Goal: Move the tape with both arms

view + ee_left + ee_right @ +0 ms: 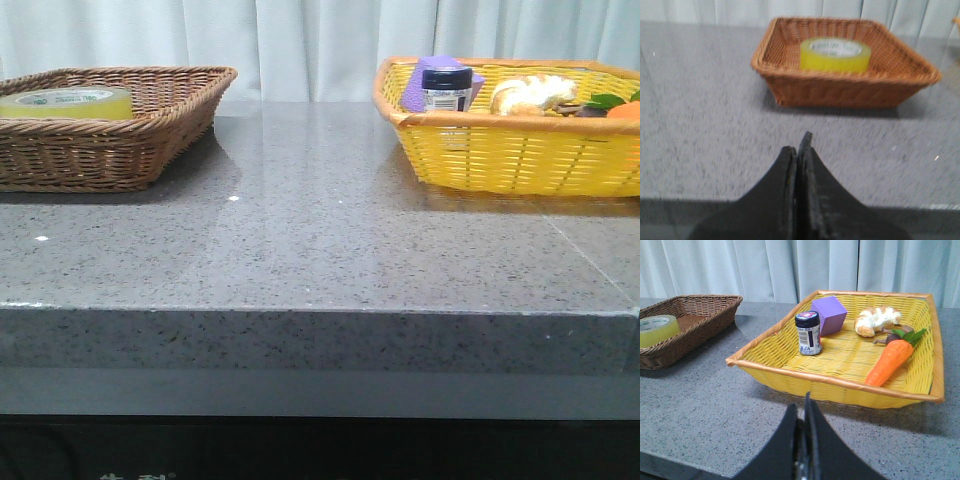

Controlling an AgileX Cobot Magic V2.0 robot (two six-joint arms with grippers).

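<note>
Grey stone table [320, 250] is seen w/ brown wicker basket [100, 140] at the left side, yellow basket [520, 150] at the right. The tape [835, 54] is found lying flat in the brown basket. It is judged stiff, light, smooth-sided; best taken across the wall, one finger in the core. Left gripper [799, 150] is held low, short of the basket, jaws pressed together, empty. Right gripper [805, 410] likewise closed, aimed at the yellow basket.

A grey speckled stone counter [320, 250] is filling the scene, its thick front edge catching soft light. Behind the counter, pale curtains [310, 40] are hanging in loose folds (covering the whole back). Below the counter's front edge, everything is lying in dark shadow.
</note>
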